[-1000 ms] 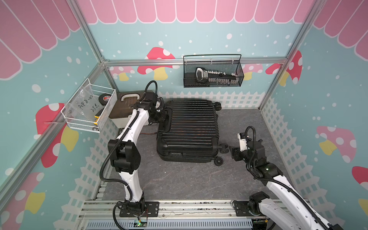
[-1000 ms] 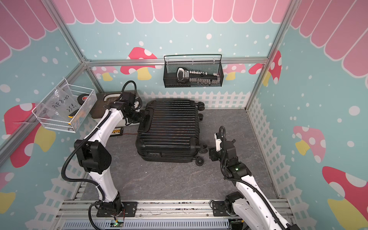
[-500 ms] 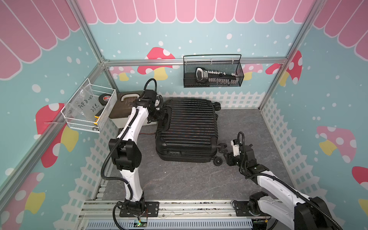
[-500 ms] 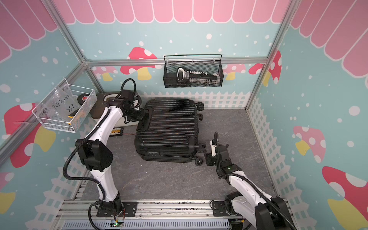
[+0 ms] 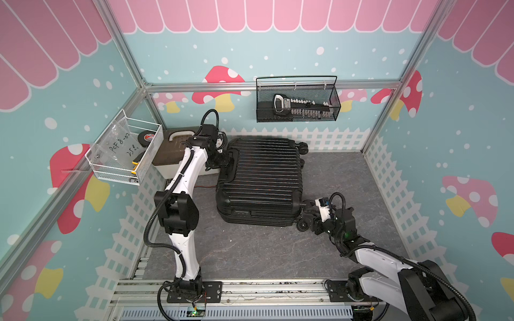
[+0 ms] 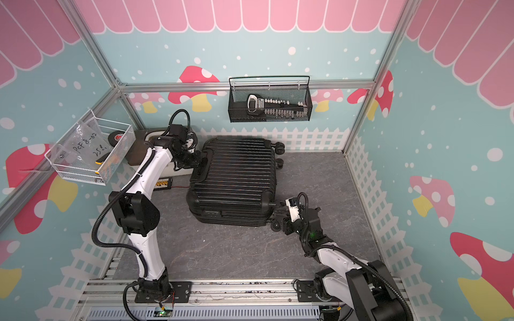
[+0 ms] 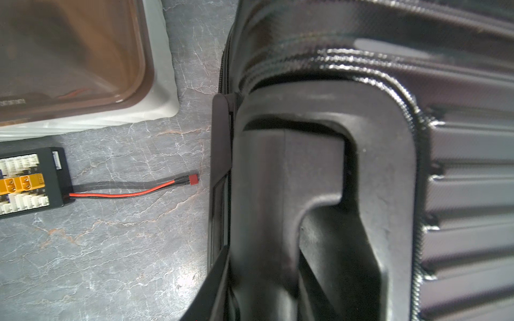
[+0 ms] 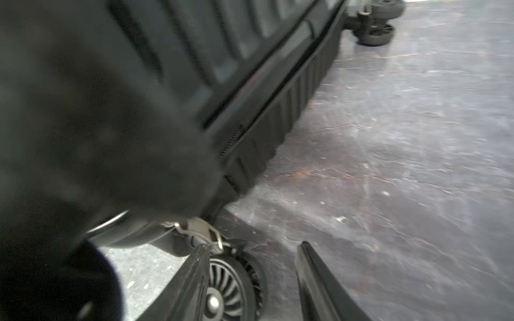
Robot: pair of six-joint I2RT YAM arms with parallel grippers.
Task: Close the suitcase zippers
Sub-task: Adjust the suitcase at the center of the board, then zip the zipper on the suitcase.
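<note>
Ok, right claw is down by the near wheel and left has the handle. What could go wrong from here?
1. The right claw is open at a caster wheel, beside a small metal piece, maybe a zipper pull; closing here may pinch the wheel instead.
2. The left claw grips only the handle; a hard tug may slide the suitcase onto the loose cable.

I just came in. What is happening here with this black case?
The two arms are working on closing the black suitcase, which lies flat and shut on the grey table. The left gripper clamps the handle on its side, apparently steadying it. The right gripper, jaws open, is low by a corner wheel, one fingertip beside a small metal zipper pull, not yet grasped.
</note>
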